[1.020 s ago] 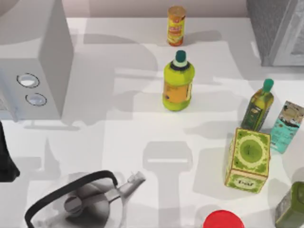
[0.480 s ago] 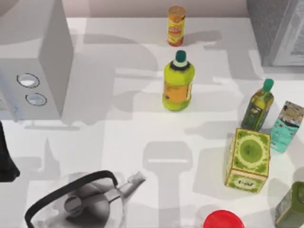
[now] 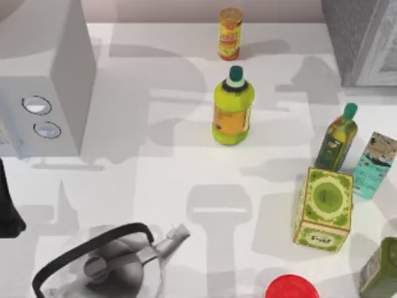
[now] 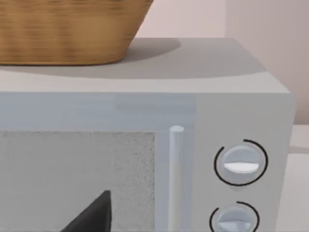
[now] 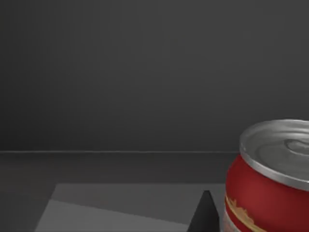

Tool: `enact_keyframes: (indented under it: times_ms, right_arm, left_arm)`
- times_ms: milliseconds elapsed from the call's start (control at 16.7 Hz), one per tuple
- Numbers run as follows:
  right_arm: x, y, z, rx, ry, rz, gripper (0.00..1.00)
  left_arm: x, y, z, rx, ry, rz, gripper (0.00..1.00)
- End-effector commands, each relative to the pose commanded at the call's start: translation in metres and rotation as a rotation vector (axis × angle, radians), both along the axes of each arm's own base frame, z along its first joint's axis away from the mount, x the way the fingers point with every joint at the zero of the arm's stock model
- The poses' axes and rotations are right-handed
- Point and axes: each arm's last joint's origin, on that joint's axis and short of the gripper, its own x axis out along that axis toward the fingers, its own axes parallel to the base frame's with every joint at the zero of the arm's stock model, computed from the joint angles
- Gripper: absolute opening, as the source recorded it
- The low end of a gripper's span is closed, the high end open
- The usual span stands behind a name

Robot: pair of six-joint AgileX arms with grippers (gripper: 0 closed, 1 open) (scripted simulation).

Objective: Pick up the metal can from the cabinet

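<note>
Metal can stood upright on a dark shelf, close in front of your right wrist camera.

You saw its red side and silver lid beside a dark fingertip of the right gripper; whether those fingers were spread or closed could not be told. Your left arm sat at the table's left edge, facing the microwave under a wicker basket.

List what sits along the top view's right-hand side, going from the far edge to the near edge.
Cabinet → olive oil bottle → teal carton → green tea box → dark green tin.
</note>
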Motion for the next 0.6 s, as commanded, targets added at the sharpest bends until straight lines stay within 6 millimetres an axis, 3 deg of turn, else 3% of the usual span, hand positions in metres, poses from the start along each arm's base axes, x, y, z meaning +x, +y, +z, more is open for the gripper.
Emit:
enact_keyframes:
  times_ms: [360, 600]
  right_arm:
    - [-0.007, -0.009, -0.004, 0.007, -0.012, 0.0, 0.0]
    - [-0.028, -0.032, -0.031, 0.005, -0.015, 0.001, 0.0]
  left_arm:
    - [0.0, 0.0, 0.0, 0.0, 0.0, 0.0, 1.0]
    - [0.0, 0.0, 0.0, 0.0, 0.0, 0.0, 1.0]
